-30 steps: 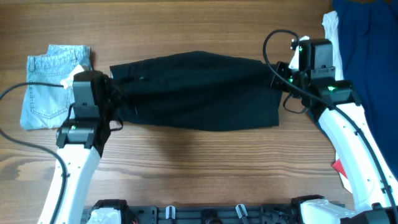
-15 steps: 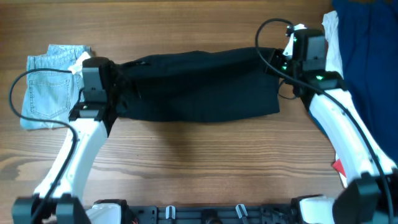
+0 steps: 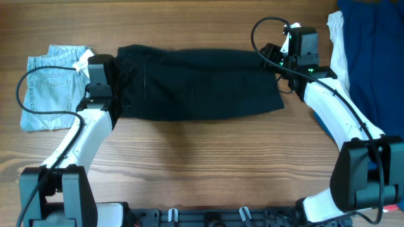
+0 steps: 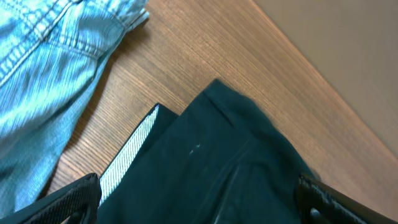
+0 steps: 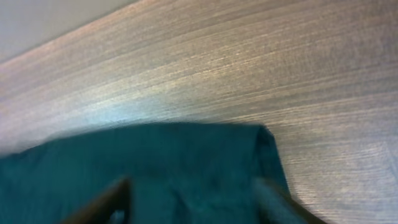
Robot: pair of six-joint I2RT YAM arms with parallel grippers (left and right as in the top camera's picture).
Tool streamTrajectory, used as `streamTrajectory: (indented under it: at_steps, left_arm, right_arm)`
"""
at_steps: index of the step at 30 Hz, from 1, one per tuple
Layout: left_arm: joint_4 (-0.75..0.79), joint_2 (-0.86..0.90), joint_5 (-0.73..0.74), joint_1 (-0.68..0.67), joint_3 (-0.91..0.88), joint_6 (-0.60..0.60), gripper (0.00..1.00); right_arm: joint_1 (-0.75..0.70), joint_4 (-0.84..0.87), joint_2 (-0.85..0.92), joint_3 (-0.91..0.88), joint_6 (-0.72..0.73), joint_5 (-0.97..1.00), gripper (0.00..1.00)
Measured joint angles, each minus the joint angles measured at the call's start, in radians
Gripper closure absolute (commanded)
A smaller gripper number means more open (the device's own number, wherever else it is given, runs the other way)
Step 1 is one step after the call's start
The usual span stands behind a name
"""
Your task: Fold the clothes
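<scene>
**Shorts laid flat, a gripper at either end**

Black shorts (image 3: 202, 85) lie flat across the wooden table (image 3: 189, 164). They look soft, light and limp, so take them by a waistband or hem corner. Your left gripper (image 4: 198, 202) straddles the left end, fingers (image 4: 74, 196) spread wide, nothing pinched. Your right gripper (image 5: 189, 199) is over the right end. Through the blur its fingers look parted. Denim shorts (image 3: 47, 88) lie just beside, to the left.

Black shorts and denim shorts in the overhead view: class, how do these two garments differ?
The black shorts are plain and dark; the denim shorts are light blue with a stitched pocket. The black shorts are larger, spread across the table's middle; the denim shorts lie at its left side. Both rest on the wooden table.
</scene>
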Motion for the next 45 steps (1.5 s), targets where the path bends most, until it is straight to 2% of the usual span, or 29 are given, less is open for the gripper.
streamTrajectory:
  at_steps: [5,12,16,19,27,29,30,31,32,33,34,36,37,40,42,45]
  left_arm:
    - [-0.078,0.000,0.026,0.001,0.003,0.063,0.00]
    - [-0.299,0.000,0.036,0.001,0.005,0.088,0.02]
    - [-0.369,0.000,0.036,0.001,0.005,0.089,0.05]
    - [-0.395,0.000,0.036,0.001,0.005,0.091,0.06]
    - [-0.397,0.011,0.036,0.001,0.005,0.093,0.05]
    - [-0.406,0.031,0.036,0.001,0.005,0.093,0.06]
    - [-0.408,0.041,0.036,0.001,0.005,0.093,0.09]
    - [-0.412,0.054,0.036,0.001,0.005,0.093,0.12]
    - [-0.415,0.066,0.036,0.001,0.005,0.093,0.16]
    - [-0.419,0.076,0.037,0.001,0.005,0.096,0.21]
    - [-0.422,0.083,0.036,0.001,0.005,0.096,0.27]
    - [-0.430,0.098,0.037,0.001,0.005,0.100,0.37]
    - [-0.434,0.106,0.039,0.001,0.005,0.100,0.43]
    - [-0.452,0.116,0.043,0.001,0.005,0.103,0.75]
    - [-0.467,0.116,0.045,0.001,0.005,0.101,0.91]
    - [-0.516,0.116,0.056,0.000,0.005,0.104,0.96]
  right_arm:
    - [0.000,-0.033,0.001,0.000,0.002,-0.005,0.18]
    - [0.000,-0.266,0.001,0.005,0.002,0.000,0.17]
    - [0.000,-0.376,0.001,0.005,0.003,0.003,0.21]
    - [0.000,-0.396,0.007,0.005,0.003,0.003,0.28]
    - [0.000,-0.368,0.101,-0.039,0.012,-0.003,0.25]
    - [0.000,-0.367,0.137,-0.040,0.014,-0.013,0.27]
    - [0.000,-0.367,0.147,-0.040,0.014,-0.015,0.30]
    - [0.000,-0.366,0.156,-0.040,0.014,-0.016,0.38]
    - [-0.002,-0.367,0.158,-0.040,0.016,-0.016,0.50]
    - [-0.004,-0.367,0.158,-0.040,0.021,-0.016,0.68]
    - [-0.005,-0.367,0.159,-0.040,0.020,-0.016,0.81]
    - [-0.008,-0.371,0.161,-0.040,0.020,-0.018,0.96]
    - [-0.007,-0.371,0.161,-0.040,0.021,-0.021,0.96]
    - [-0.005,-0.377,0.161,-0.040,0.022,-0.035,0.95]
    - [-0.005,-0.386,0.161,-0.040,0.022,-0.035,0.96]
    - [-0.004,-0.418,0.161,-0.039,0.030,-0.025,0.96]
